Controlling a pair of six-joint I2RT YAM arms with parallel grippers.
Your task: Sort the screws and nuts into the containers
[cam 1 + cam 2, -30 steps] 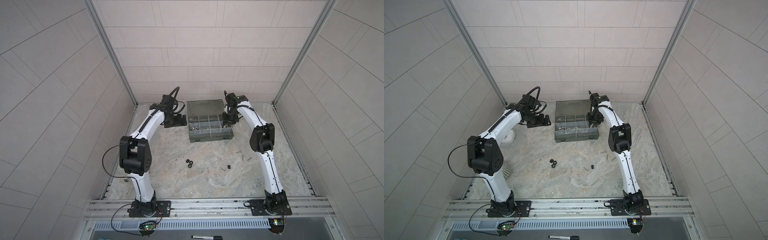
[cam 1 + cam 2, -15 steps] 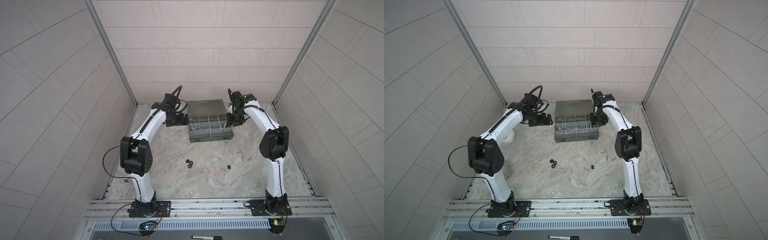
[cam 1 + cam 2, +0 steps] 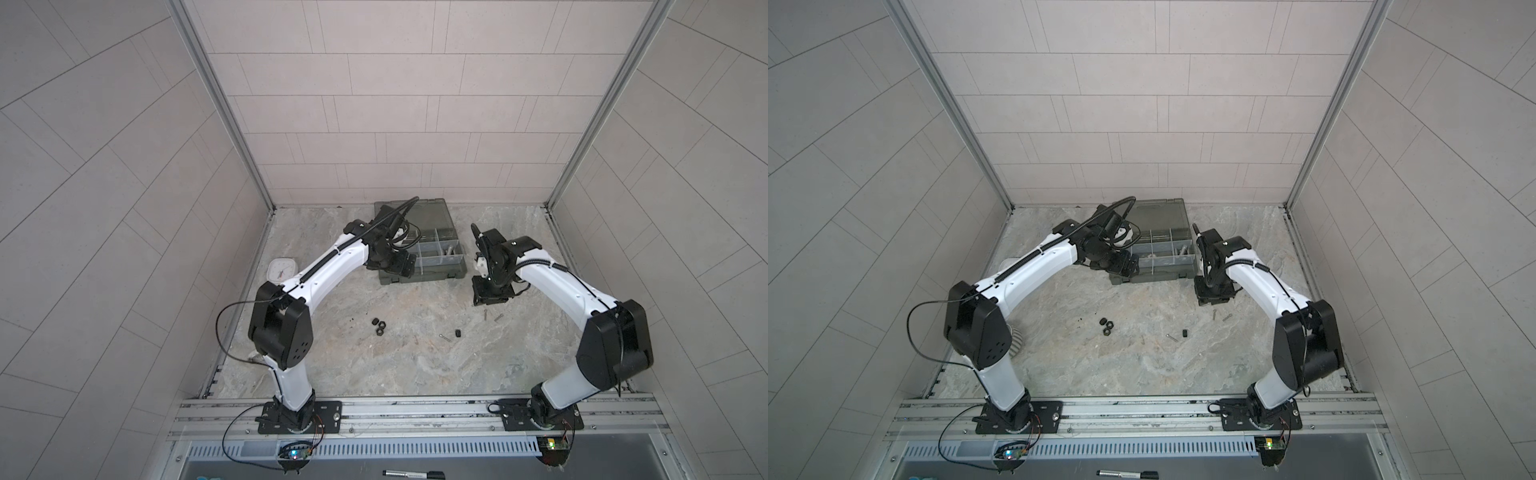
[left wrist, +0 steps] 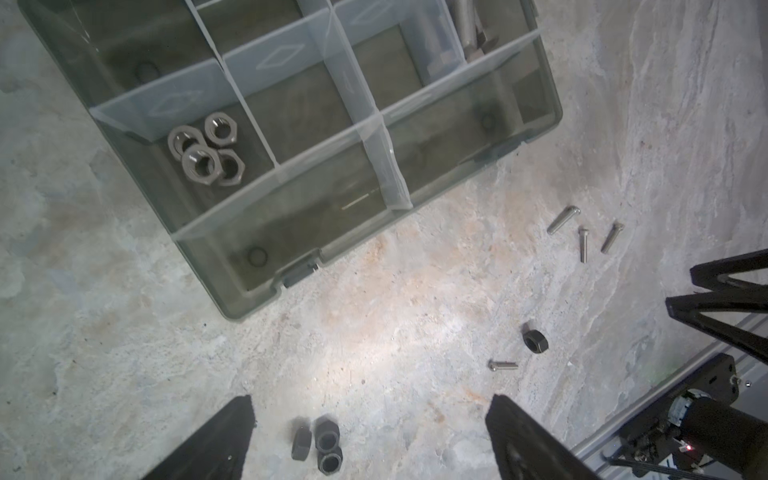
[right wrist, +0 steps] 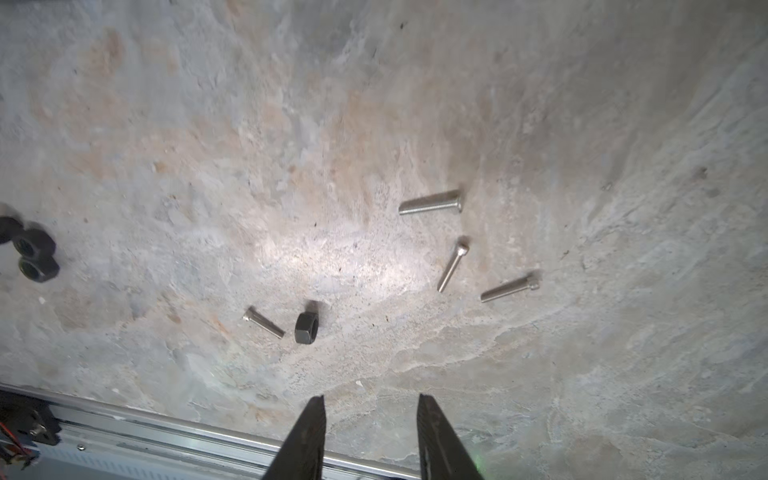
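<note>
The sorting is judged partly done. In the left wrist view, four silver nuts point(image 4: 205, 153) are seen bunched in one compartment of the organizer case point(image 4: 552, 104). Thick bolts point(image 4: 469, 29) are seen in another, and the compartment next to the nuts is bare.

Eight loose pieces are left on the table point(image 3: 374, 374). Taken from the case in a top view, three black nuts point(image 3: 379, 326) are clustered at seven o'clock. A single black nut point(image 3: 458, 333), with a short screw point(image 3: 444, 337) just beside it, is found at five o'clock. Three thin screws point(image 5: 453, 264), counted in the right wrist view, are spread near one another but apart, between four and five o'clock.

The left gripper point(image 4: 370, 401) is held at the case's eight o'clock corner, jaws spread wide with nothing between them. The right gripper point(image 5: 370, 399) is held near the thin screws, jaws partly apart and empty. A screw pickup by that gripper is judged the likely next step, and all the loose pieces remain to be sorted.
</note>
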